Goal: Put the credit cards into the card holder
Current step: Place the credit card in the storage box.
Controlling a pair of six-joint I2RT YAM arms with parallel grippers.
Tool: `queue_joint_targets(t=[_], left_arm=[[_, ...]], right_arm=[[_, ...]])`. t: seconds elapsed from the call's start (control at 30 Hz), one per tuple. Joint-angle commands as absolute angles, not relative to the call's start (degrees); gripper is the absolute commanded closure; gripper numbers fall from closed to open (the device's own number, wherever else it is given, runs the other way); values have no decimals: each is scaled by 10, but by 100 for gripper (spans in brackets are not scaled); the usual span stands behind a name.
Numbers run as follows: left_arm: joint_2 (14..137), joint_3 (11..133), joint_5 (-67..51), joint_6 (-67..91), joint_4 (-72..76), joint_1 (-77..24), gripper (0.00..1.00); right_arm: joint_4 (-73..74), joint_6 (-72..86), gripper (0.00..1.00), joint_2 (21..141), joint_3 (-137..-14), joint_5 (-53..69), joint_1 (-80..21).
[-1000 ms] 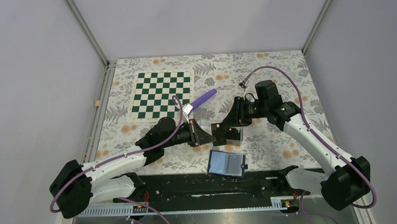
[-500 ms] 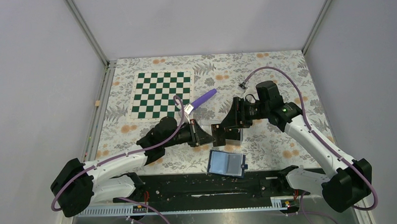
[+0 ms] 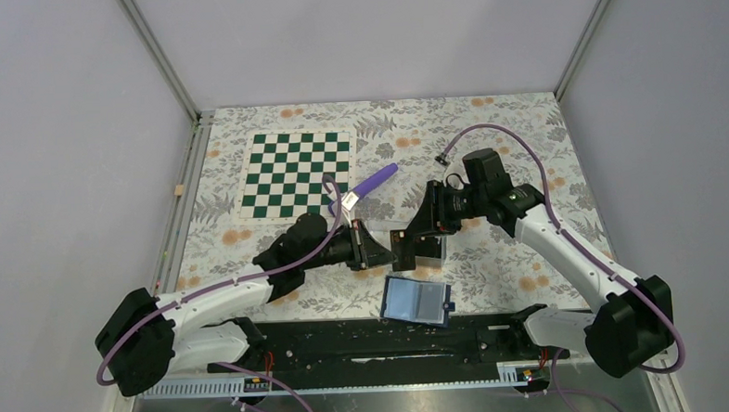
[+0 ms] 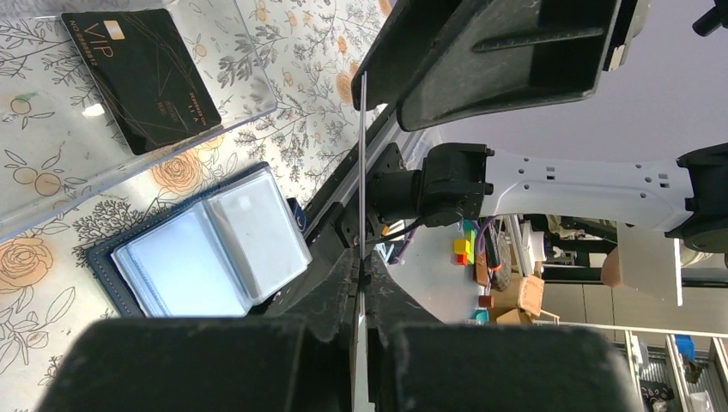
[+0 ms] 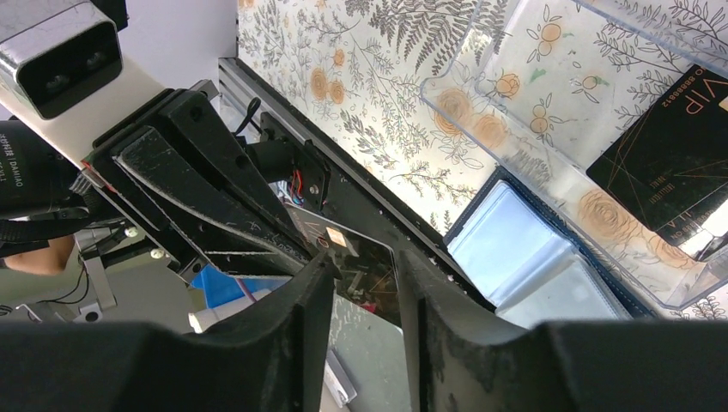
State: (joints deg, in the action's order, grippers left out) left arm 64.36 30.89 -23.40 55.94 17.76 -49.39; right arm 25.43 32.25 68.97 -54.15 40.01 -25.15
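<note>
Compared with a second ago, the right tool (image 5: 367,257) sits slightly lower, but the gap between the tools is unchanged. The card holder (image 3: 418,299) lies where it lay. Between the tools hangs one dark card (image 3: 402,251), clear of the table (image 3: 487,126).

The left tool is clenched flat on the card: its wrist view shows the card edge-on, pinched between the fingers, with the far end reaching the right tool. The right tool's fingers stand either side of the card's edges, but I cannot tell whether they press it.

The card holder is open, pale pockets up, flat on the table just toward the arm bases from both tools. Its long axis runs left to right.

I judge this a handover, with insertion not yet done. The coming move turns on carrying the card down and toward the bases into a pocket mouth, and the left tool looks the nearer. A second card (image 4: 146,77), black, lies in the clear tray (image 4: 51,172) beside the holder.
</note>
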Motion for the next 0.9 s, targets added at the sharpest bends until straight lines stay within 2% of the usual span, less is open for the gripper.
queue_joint_targets(t=[0.0,0.17,0.37,0.67,0.8,0.87], left_arm=[[648,331,-252,557,209,-492,100],[655,333,-252,557,207,-492,100],[660,336,-253,555,197,-492,100],[665,347,-245,539,157,-492,100],[666,347,-262,539,170,-491,100],[668,346,-269,540,178,-492,100]], right_arm=[[246,317,65,693,-563,414,-257],[246,320,83,683,-561,416,-258],[246,317,92,673,-558,425,-259],[247,301,92,658,-559,435,-258],[232,295,86,663,-559,463,-258],[225,292,79,662,-557,473,-259]])
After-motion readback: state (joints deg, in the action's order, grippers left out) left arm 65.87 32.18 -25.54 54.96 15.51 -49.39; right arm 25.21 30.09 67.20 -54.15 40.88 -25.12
